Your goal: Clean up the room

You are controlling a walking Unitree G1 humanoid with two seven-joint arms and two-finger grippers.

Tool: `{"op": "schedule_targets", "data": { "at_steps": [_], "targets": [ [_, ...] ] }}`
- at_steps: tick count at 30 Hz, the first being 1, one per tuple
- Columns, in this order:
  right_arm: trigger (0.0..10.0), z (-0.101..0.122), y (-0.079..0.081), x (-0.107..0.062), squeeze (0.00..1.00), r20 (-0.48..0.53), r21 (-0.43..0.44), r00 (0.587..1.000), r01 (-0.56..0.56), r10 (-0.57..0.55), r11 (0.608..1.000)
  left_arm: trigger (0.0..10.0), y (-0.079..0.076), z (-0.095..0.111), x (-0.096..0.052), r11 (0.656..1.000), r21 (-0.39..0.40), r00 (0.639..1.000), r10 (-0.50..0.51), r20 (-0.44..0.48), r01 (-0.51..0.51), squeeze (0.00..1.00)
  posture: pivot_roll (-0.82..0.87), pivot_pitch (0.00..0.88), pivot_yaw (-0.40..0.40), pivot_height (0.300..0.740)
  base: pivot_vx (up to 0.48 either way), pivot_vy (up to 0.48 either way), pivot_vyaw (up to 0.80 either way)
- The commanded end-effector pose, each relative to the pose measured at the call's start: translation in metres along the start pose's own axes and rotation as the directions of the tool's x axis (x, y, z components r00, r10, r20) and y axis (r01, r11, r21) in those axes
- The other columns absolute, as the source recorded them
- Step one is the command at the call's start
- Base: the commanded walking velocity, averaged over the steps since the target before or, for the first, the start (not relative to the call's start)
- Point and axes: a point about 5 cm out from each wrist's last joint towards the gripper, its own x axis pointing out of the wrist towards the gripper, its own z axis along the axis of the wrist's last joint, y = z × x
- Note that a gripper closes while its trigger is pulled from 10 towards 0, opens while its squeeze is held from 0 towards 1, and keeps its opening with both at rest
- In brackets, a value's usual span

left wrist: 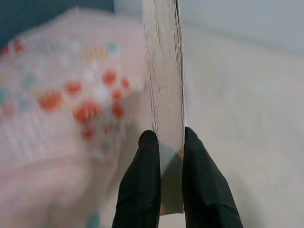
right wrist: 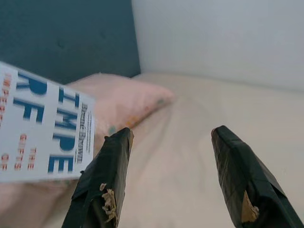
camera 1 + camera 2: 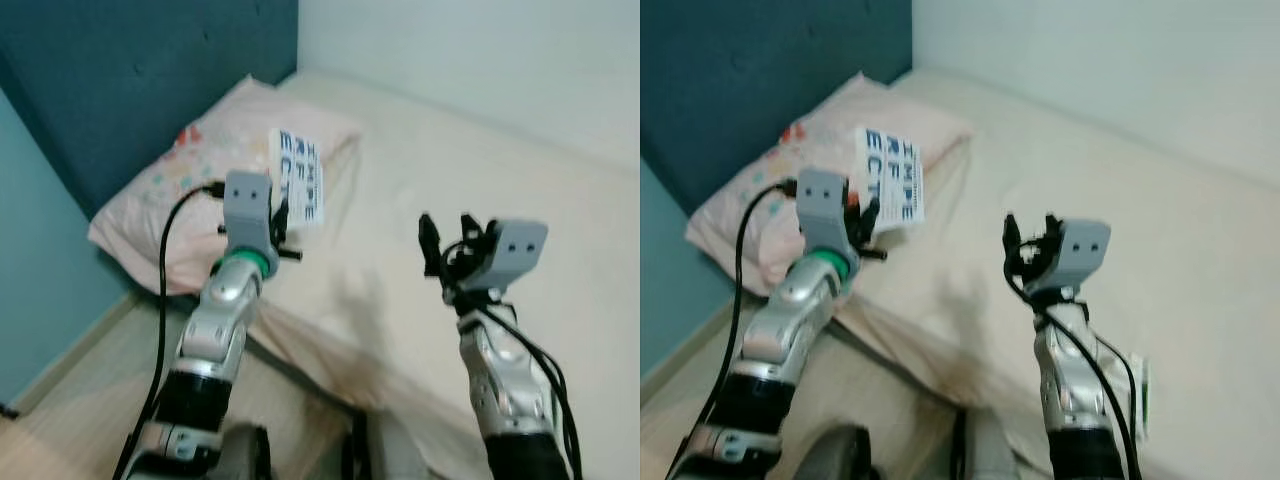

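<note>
Now the left gripper (image 1: pixel 164 142) has its jaws clamped on a book (image 3: pixel 300 176) above the bed (image 3: pixel 420 200); the right gripper (image 2: pixel 171 142) has jaws apart.

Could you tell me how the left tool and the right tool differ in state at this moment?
The left tool is shut on a white book with blue lettering, held above the pink pillow; the right tool is open and holds nothing. The left sits nearer the pillow, the right over the bare cream bed. Both are raised over the bed.
</note>
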Motion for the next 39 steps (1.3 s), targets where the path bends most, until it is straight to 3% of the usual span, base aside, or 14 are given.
{"op": "schedule_targets", "data": {
  "at_steps": [1,9,12,13,15,17,18,20,21,26,28,30,37,39],
  "targets": [
    [10.0,-0.007,-0.003,-0.005,0.00,-0.028,0.003,0.999,0.019,-0.019,1.000,10.0,0.000,0.002,-0.001,1.000,0.002,1.000,0.003,0.025,-0.003,0.00,-0.03,0.124,0.038,0.591,0.000,0.000,0.00],
    [10.0,-0.007,-0.005,-0.005,0.00,-0.025,0.000,0.999,0.023,-0.023,1.000,10.0,0.002,0.011,0.002,1.000,-0.024,0.999,-0.003,0.053,0.004,0.00,-0.03,0.129,0.038,0.561,0.000,0.000,0.00],
    [10.0,-0.007,-0.005,-0.005,0.00,-0.022,0.001,0.999,0.025,-0.025,1.000,10.0,0.000,0.015,0.003,0.997,-0.069,0.997,-0.016,0.071,0.020,0.00,-0.03,0.129,0.038,0.561,0.000,0.000,0.00],
    [10.0,-0.007,-0.005,-0.005,0.00,-0.022,0.003,0.999,0.025,-0.025,1.000,10.0,-0.001,0.018,0.005,0.983,-0.177,0.996,-0.036,0.078,0.049,0.00,-0.03,0.129,0.038,0.561,0.000,0.000,0.00],
    [10.0,-0.007,-0.005,-0.005,0.00,-0.022,0.003,0.999,0.025,-0.025,1.000,10.0,-0.001,0.018,0.005,0.983,-0.177,0.996,-0.036,0.078,0.049,0.00,-0.03,0.129,0.038,0.561,0.000,0.000,0.00],
    [10.0,-0.007,-0.004,-0.006,0.00,-0.021,0.004,1.000,0.021,-0.021,1.000,10.0,0.002,0.022,0.010,0.950,-0.304,0.995,-0.044,0.088,0.069,0.00,-0.03,0.133,0.039,0.561,0.000,0.000,0.00],
    [10.0,-0.007,-0.004,-0.006,0.00,-0.021,0.004,1.000,0.021,-0.021,1.000,10.0,0.002,0.022,0.010,0.950,-0.304,0.995,-0.044,0.088,0.069,0.00,-0.03,0.133,0.039,0.561,0.000,0.000,0.00],
    [10.0,-0.006,-0.002,-0.006,0.00,-0.019,0.002,1.000,0.013,-0.013,1.000,10.0,0.005,0.023,0.017,0.902,-0.420,0.995,-0.077,0.069,0.099,0.00,-0.04,0.143,0.036,0.561,0.000,0.000,0.00],
    [10.0,-0.006,-0.002,-0.006,0.00,-0.019,0.002,1.000,0.013,-0.013,1.000,10.0,0.005,0.023,0.017,0.902,-0.420,0.995,-0.077,0.069,0.099,0.00,-0.04,0.143,0.036,0.561,0.000,0.000,0.00],
    [10.0,-0.007,0.000,-0.008,0.00,-0.025,-0.008,1.000,-0.005,0.005,1.000,10.0,-0.003,0.012,0.027,0.828,-0.535,0.981,-0.193,0.009,0.168,0.00,-0.05,0.162,0.038,0.561,0.000,0.000,0.00],
    [10.0,-0.006,0.002,-0.009,0.00,-0.024,-0.016,1.000,-0.017,0.016,1.000,10.0,-0.008,0.009,0.032,0.818,-0.543,0.972,-0.233,-0.010,0.191,0.00,-0.06,0.174,0.043,0.561,0.000,0.000,0.00],
    [10.0,-0.001,0.005,-0.012,0.00,-0.011,-0.044,0.999,-0.047,0.046,0.998,10.0,-0.021,0.009,0.042,0.801,-0.513,0.929,-0.370,-0.019,0.309,0.00,-0.07,0.185,0.049,0.561,0.000,0.000,0.00],
    [10.0,0.004,-0.001,-0.019,0.00,-0.007,-0.063,1.000,-0.029,0.029,0.998,10.0,-0.027,0.018,0.049,0.759,-0.461,0.849,-0.528,-0.021,0.461,0.00,-0.11,0.211,0.068,0.561,0.000,0.000,0.00],
    [10.0,0.005,-0.002,-0.021,0.00,-0.008,-0.064,1.000,-0.023,0.023,0.998,10.0,-0.028,0.020,0.051,0.771,-0.420,0.839,-0.542,-0.036,0.480,0.00,-0.13,0.225,0.074,0.561,0.000,0.000,0.00]
  ]
}}
